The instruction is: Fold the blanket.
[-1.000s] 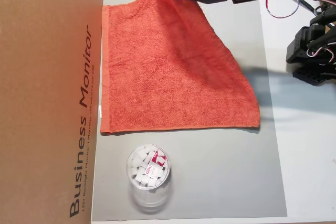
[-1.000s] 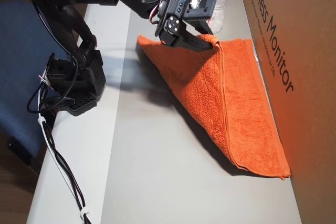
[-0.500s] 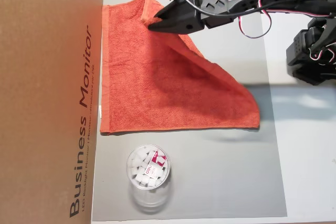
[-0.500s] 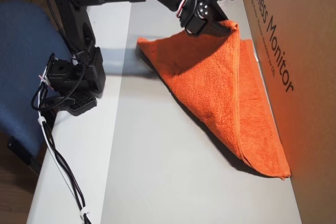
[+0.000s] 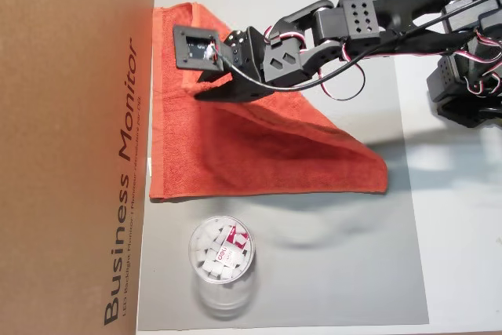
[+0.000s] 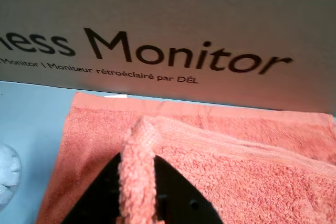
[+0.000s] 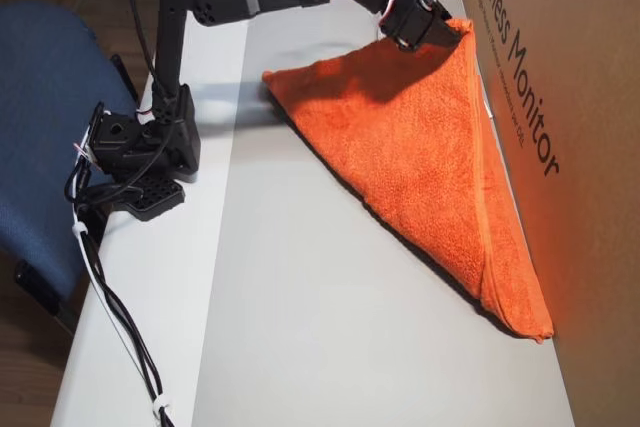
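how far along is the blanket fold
Partly done. The blanket has one corner drawn diagonally over itself, and the wrist view shows the gripper shut on that corner. The carried corner hangs above the layer near the box, not yet laid down. Left: set the corner on the far edge, release, and flatten the fold.

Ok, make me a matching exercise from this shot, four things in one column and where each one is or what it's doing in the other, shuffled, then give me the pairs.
Things
1. blanket
2. gripper
3. jar
4. box

Places or states
A. stands on the grey mat below the blanket in an overhead view
B. shut on a blanket corner
C. lies partly folded over itself on the mat
D. brown, printed "Business Monitor", along the blanket's hem

Pairs: 1-C, 2-B, 3-A, 4-D
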`<state>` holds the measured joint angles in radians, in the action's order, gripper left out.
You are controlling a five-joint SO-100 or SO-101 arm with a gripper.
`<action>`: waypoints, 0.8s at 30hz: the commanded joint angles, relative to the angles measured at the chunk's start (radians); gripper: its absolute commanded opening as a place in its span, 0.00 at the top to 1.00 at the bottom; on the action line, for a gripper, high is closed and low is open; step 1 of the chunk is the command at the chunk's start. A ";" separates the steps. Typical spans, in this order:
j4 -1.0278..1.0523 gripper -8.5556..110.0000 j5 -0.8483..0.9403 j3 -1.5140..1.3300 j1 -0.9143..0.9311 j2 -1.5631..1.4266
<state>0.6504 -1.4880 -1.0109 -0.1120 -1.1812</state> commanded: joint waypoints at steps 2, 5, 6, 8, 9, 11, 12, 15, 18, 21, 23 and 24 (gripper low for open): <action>-0.020 0.93 0.046 0.147 -0.026 0.075; -0.020 0.93 0.080 0.202 -0.038 0.137; -0.020 0.93 0.092 0.219 -0.049 0.156; -0.020 0.93 0.106 0.249 -0.066 0.193; -0.021 0.93 0.106 0.262 -0.074 0.209; -0.051 0.93 0.106 0.282 -0.092 0.242; -0.078 0.93 0.106 0.287 -0.098 0.259; -0.179 0.93 0.115 0.288 -0.107 0.305; -0.245 0.93 0.192 0.288 -0.117 0.348; -0.284 0.93 0.224 0.288 -0.120 0.383; -0.302 0.93 0.232 0.288 -0.130 0.403; -0.311 0.93 0.236 0.288 -0.133 0.414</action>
<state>0.3774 -1.2640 -0.7823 -0.2286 -0.7609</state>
